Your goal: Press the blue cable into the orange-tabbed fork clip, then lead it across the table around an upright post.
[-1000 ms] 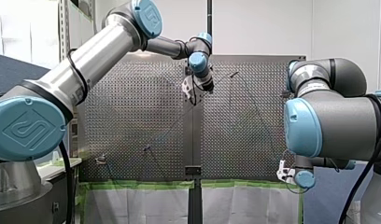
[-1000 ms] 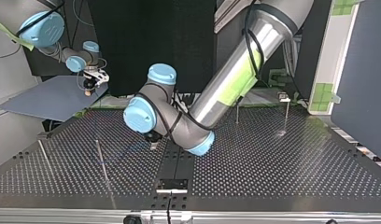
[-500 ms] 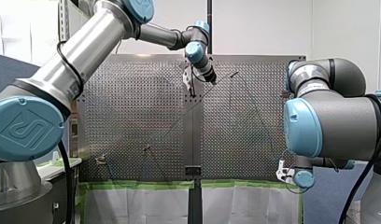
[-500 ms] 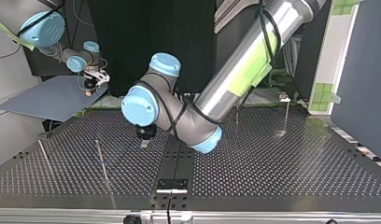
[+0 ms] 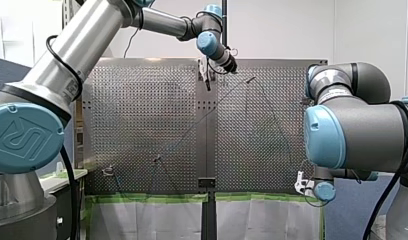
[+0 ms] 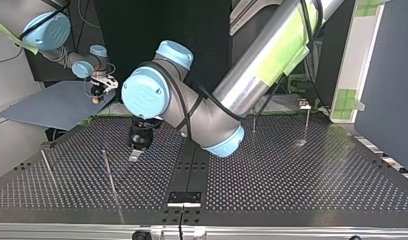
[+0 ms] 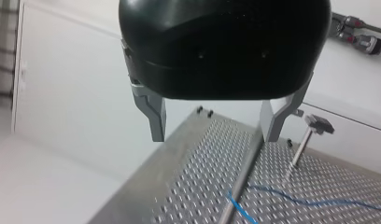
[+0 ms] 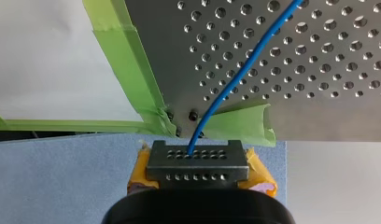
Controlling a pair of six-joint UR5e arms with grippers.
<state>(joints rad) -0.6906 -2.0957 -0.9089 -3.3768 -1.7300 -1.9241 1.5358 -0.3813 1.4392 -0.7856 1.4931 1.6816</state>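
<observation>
**Blue cable (image 8: 230,84) pinched past table (image 8: 310,112) corner**

Nearest, lower left in the top view, stands an upright post (image 6: 108,172); behind it my left gripper (image 6: 135,155) gapes wide. Farthest, upper left, my right gripper (image 6: 95,96) clamps the cable between its yellow pads (image 8: 261,176).

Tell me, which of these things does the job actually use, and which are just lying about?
In the job: blue cable, held by my right gripper; my left gripper, open; upright post; fork clip.
Just lying about: green tape on the table's edge; blue-grey sheet beside the table.
</observation>
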